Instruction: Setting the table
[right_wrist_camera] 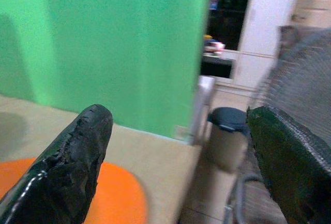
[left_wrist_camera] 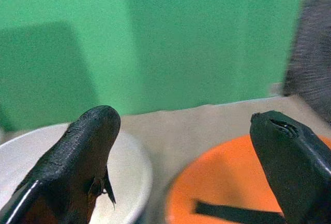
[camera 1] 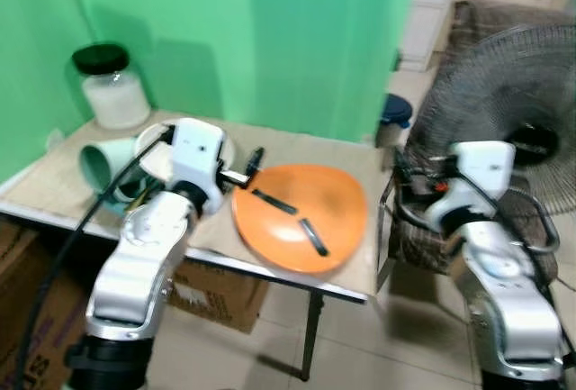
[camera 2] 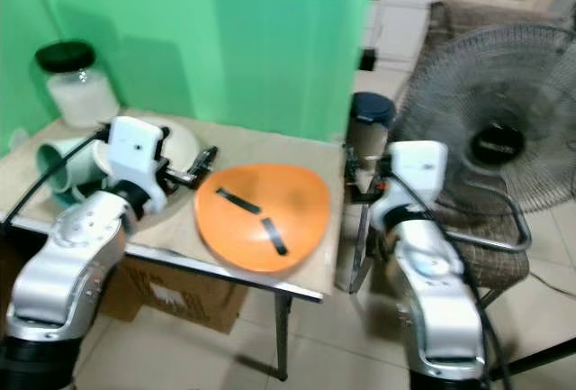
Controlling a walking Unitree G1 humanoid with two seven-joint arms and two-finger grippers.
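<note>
An orange plate [camera 1: 301, 214] with two black strips [camera 1: 310, 235] on it lies near the front right of the cloth-covered table [camera 1: 54, 183]. A white bowl [camera 2: 184, 147] lies to its left, partly hidden by my left wrist. My left gripper [camera 1: 252, 167] hovers open between the bowl and the plate, at the orange plate's left rim; in the left wrist view one of its fingers [left_wrist_camera: 77, 162] is over the white bowl and the other over the orange one. My right gripper [camera 2: 353, 178] stands open just off the table's right edge, holding nothing.
A teal cup [camera 1: 103, 163] lies on its side at the table's left, with a black-lidded glass jar [camera 1: 112, 88] behind it. A standing fan [camera 1: 513, 120] and a woven chair [camera 1: 414, 237] crowd the right side. A dark bin [camera 2: 369, 115] stands behind the table, with a cardboard box [camera 1: 220, 291] below.
</note>
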